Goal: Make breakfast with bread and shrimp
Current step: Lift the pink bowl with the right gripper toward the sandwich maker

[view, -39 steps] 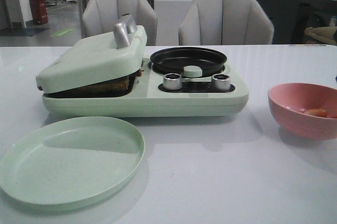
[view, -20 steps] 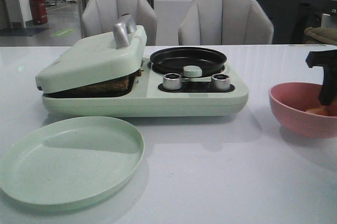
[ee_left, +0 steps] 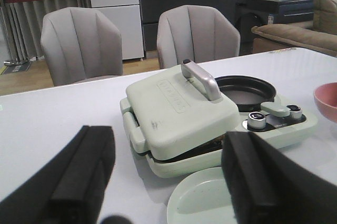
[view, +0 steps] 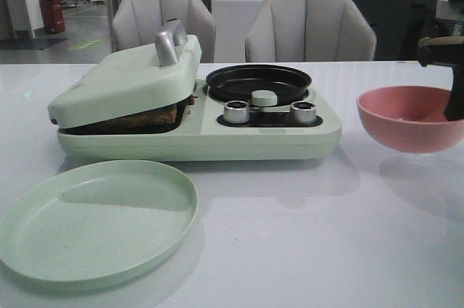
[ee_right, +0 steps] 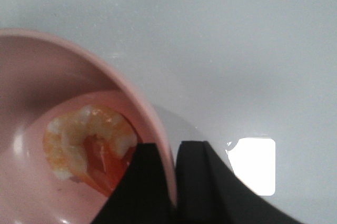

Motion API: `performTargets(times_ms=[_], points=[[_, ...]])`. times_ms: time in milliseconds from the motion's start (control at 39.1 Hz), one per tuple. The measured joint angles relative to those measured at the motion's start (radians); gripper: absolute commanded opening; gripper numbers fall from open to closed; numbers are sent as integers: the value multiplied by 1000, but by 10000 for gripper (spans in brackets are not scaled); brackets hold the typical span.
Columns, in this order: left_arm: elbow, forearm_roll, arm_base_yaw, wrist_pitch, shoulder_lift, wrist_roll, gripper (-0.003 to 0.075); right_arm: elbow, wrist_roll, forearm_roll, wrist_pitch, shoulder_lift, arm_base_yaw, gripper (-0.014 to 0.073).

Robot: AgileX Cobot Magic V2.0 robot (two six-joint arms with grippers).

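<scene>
The bread (view: 141,117) shows only as a brown edge under the nearly shut lid of the pale green breakfast maker (view: 217,138). The shrimp (ee_right: 87,145) lies curled in the pink bowl (ee_right: 31,76). My right gripper (ee_right: 174,153) is shut on the bowl's rim, one finger inside and one outside. In the front view the bowl (view: 406,121) hangs a little above the table at the right, with my right gripper (view: 455,101) at its far right side. My left gripper (ee_left: 168,182) is open and empty, held above the table in front of the breakfast maker (ee_left: 179,113).
An empty pale green plate (view: 94,221) lies in front of the breakfast maker, also in the left wrist view (ee_left: 205,203). A black round pan (view: 259,82) and two silver knobs sit on the maker's right half. Two grey chairs stand behind the table.
My right gripper came in from the right, closed on the pink bowl's rim, and lifted the bowl off the table and a little to the left. The shrimp no longer shows in the front view.
</scene>
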Motion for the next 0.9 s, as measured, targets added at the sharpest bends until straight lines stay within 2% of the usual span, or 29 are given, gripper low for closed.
performTargets(times_ms=[179, 409, 742, 895], points=[[0, 0, 0, 0, 0, 0, 490, -141, 0, 28, 65, 4, 0, 141], [0, 0, 0, 0, 0, 0, 490, -254, -2, 43, 9, 4, 55, 141], [0, 0, 0, 0, 0, 0, 490, -259, -67, 98, -256, 5, 227, 141], [0, 0, 0, 0, 0, 0, 490, -224, -83, 114, -494, 5, 284, 141]])
